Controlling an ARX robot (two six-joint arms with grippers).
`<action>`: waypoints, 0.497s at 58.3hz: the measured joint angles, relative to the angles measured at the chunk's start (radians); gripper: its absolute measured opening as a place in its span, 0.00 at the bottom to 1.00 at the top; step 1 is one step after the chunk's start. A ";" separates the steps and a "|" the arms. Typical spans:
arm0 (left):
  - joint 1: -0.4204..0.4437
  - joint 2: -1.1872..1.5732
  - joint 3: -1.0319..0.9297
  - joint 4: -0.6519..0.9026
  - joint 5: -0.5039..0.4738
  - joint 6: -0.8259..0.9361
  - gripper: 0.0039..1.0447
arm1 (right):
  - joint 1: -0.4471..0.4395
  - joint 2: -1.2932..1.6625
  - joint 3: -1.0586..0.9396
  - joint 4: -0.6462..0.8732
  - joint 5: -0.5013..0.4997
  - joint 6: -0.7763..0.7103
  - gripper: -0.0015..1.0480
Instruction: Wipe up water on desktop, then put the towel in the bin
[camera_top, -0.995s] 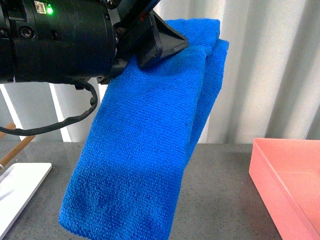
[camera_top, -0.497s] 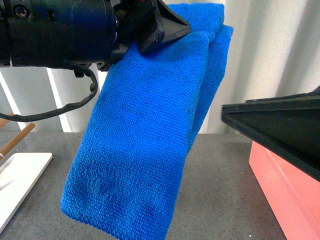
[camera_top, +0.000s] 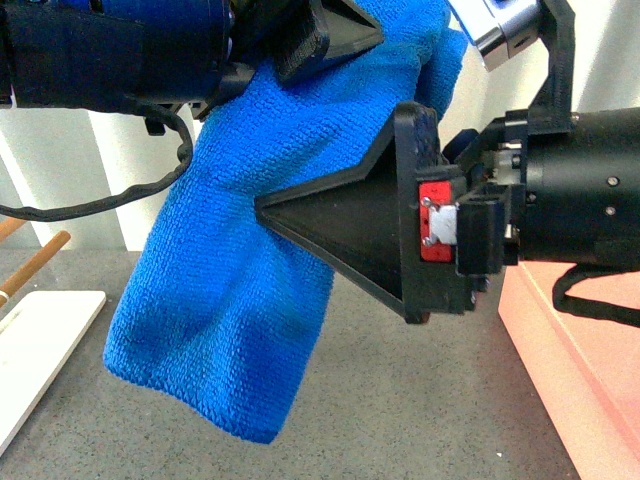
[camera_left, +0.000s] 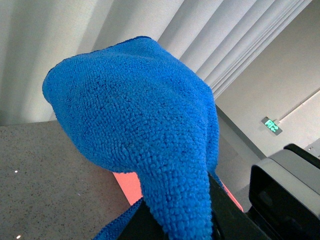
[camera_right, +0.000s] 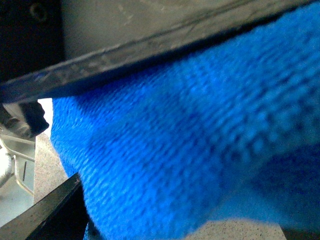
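The blue towel (camera_top: 230, 300) hangs folded above the dark speckled desktop (camera_top: 420, 400), pinched at its top by my left gripper (camera_top: 330, 35), which is shut on it. In the left wrist view the towel (camera_left: 140, 125) bulges over the black fingers (camera_left: 225, 215). My right gripper (camera_top: 270, 205) reaches in from the right, open, with one black finger lying across the cloth's front. Its wrist view is filled by towel (camera_right: 175, 150) between the two fingers (camera_right: 150, 45). The salmon-pink bin (camera_top: 590, 380) stands at the right, below the right arm.
A flat white tray (camera_top: 40, 340) lies at the left edge of the desktop, with a wooden stick (camera_top: 35, 265) behind it. Pale pleated curtains hang at the back. The bin (camera_left: 127, 182) shows pink under the towel in the left wrist view.
My right gripper has come in from the right and now straddles the hanging towel. The left gripper and the towel have stayed at about the same height.
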 joint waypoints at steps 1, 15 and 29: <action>0.000 0.000 0.000 0.000 0.000 0.000 0.06 | 0.002 0.008 0.010 -0.001 -0.004 0.000 0.93; 0.000 0.000 0.000 0.000 0.000 0.000 0.06 | 0.034 0.051 0.057 -0.003 -0.020 -0.008 0.93; 0.000 0.000 0.000 0.000 0.000 0.000 0.06 | 0.055 0.058 0.082 0.008 -0.046 0.008 0.93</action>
